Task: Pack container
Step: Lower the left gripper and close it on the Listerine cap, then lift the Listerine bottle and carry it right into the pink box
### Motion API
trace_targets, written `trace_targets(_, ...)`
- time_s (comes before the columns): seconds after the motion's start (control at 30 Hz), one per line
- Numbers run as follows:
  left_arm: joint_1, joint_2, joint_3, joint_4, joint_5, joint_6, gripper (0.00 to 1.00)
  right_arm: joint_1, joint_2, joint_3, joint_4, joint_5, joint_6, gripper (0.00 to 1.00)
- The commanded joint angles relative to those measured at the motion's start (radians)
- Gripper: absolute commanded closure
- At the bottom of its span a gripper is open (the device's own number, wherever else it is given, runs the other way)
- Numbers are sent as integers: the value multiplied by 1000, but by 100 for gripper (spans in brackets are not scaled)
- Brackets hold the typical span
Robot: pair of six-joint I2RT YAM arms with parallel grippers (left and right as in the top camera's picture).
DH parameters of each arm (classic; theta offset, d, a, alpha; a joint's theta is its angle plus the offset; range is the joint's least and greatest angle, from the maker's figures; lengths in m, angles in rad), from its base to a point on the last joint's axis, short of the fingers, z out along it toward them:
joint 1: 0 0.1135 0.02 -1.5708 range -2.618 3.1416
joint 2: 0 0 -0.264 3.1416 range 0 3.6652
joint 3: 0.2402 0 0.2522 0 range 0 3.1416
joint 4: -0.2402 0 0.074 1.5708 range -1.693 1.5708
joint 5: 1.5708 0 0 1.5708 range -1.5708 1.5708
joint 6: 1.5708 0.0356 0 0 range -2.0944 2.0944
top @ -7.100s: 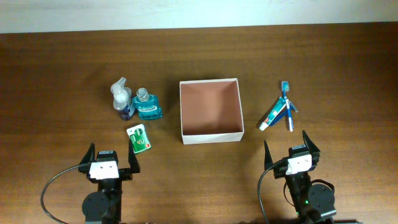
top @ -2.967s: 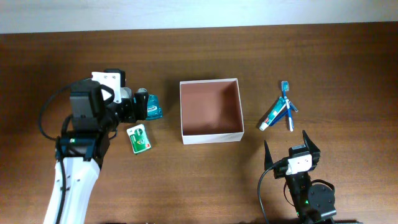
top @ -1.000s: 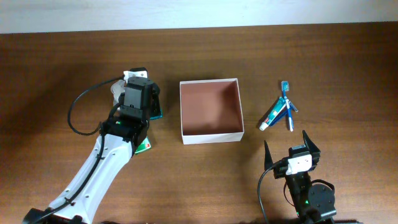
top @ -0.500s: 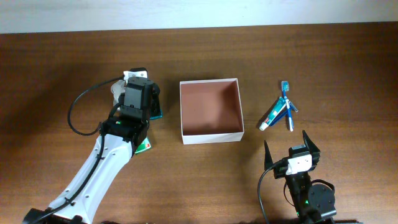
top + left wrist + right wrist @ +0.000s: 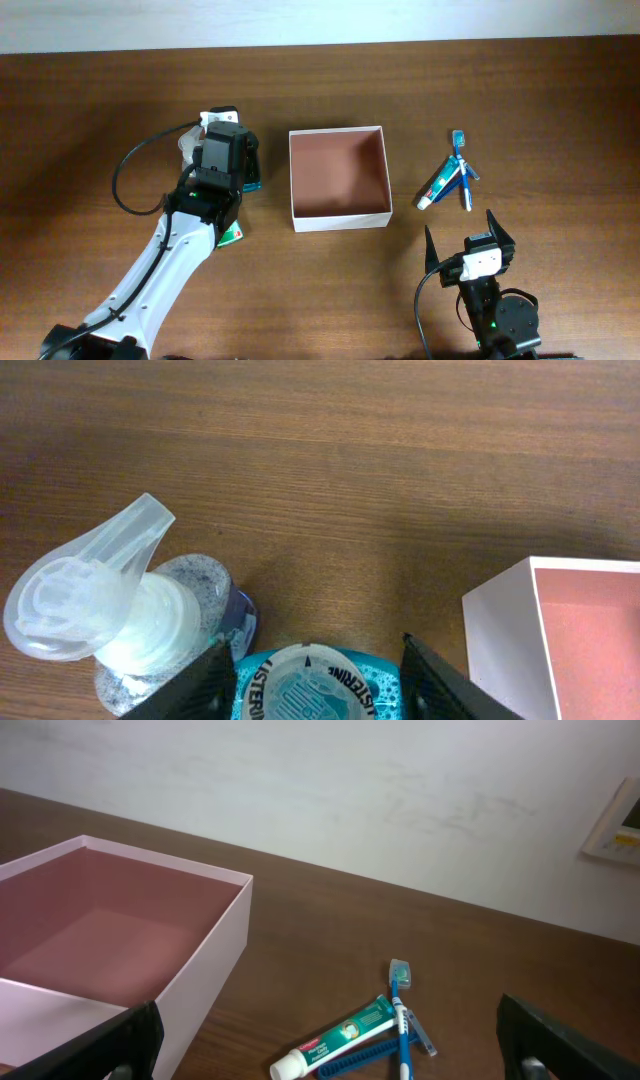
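**Container** [image 5: 340,220]: lay open-topped at mid-table [image 5: 320,90], nothing inside. White wall stood near the teal bottle [image 5: 305,695], a strip of bare wood between them.

**Left end effector** [image 5: 318,682]: hung over the teal bottle, fingers [image 5: 215,678] part-spread, one each side of the cap and shoulders. Could not tell whether the pads pressed the plastic or merely flanked it.

**Right end effector** [image 5: 462,232]: spread to its widest, held nothing. Sat at the near table edge, short of the toothpaste tube [image 5: 436,188] and toothbrush [image 5: 460,150].

**Neighbours:** clear pump bottle [image 5: 110,610] hard against the teal bottle's left side. Green packet [image 5: 232,234] partly hidden under the arm.

**Step judged:** securing the teal bottle for transfer to the container.

**Handling:**
- Best gripped on the broad body, not the round cap.
- Closed squarely and lifted straight up, to spare the top-heavy pump bottle a knock.
- Carried well over the wall and set into a corner, leaving room for the remaining toiletries.
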Motion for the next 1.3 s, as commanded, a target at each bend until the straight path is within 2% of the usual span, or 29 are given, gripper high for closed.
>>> trace_targets(0.0, -3, 6, 13, 6, -10, 3, 60, -6, -6, -5, -8, 5, 4, 1)
trace_targets(0.13, -3, 6, 13, 11, -10, 3, 72, -6, -6, -5, -8, 5, 4, 1)
trace_targets(0.37, -3, -51, 37, 71, -25, 45, 73, -6, -6, -5, -8, 5, 4, 2)
trace_targets(0.63, -7, -231, 134, 69, -13, 44, 75, -7, -6, -5, -8, 5, 4, 1)
trace_targets(0.77, -29, -271, 172, 71, 67, 44, 76, -6, -6, -5, -8, 5, 4, 1)
trace_targets(1.0, -157, -216, 232, 171, 113, -14, 77, -6, -6, -5, -8, 5, 4, 2)
trace_targets(1.27, -219, -49, 296, 176, 101, -56, 78, -6, -6, -5, -8, 5, 4, 1)
